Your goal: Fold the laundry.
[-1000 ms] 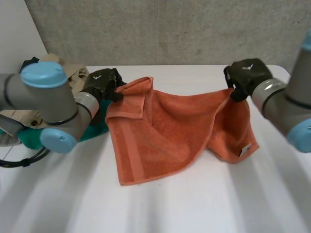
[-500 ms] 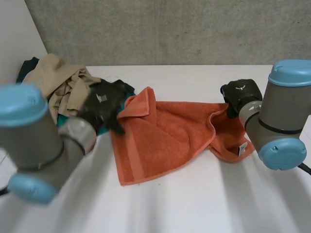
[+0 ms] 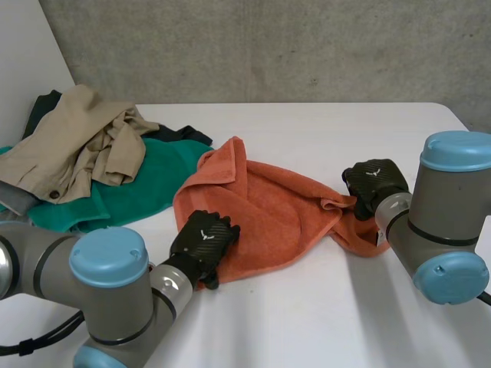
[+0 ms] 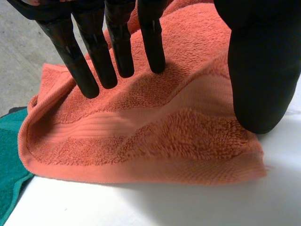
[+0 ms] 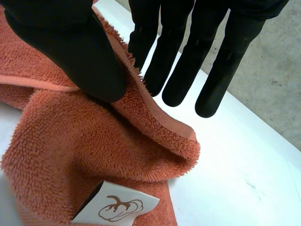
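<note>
An orange towel (image 3: 268,207) lies rumpled on the white table (image 3: 307,322), its far left corner folded over. My left hand (image 3: 203,239) rests at the towel's near left corner. In the left wrist view the left hand (image 4: 263,70) is open, straight fingers (image 4: 94,52) spread above the towel (image 4: 141,136) and the thumb down by its hem. My right hand (image 3: 374,182) is at the towel's right edge. Its thumb (image 5: 70,42) pinches a raised fold of towel (image 5: 70,155) against straight fingers (image 5: 178,70). A white label (image 5: 117,207) shows under the palm.
A pile of laundry sits at the table's far left: a beige garment (image 3: 77,142) on a green cloth (image 3: 130,192), with a dark piece (image 3: 184,134) behind. The green cloth touches the towel's left side. A grey wall stands behind the table.
My left hand let go of the towel's far left corner and came down to its near left corner. The towel sank onto the table. My right hand lowered with its edge.
</note>
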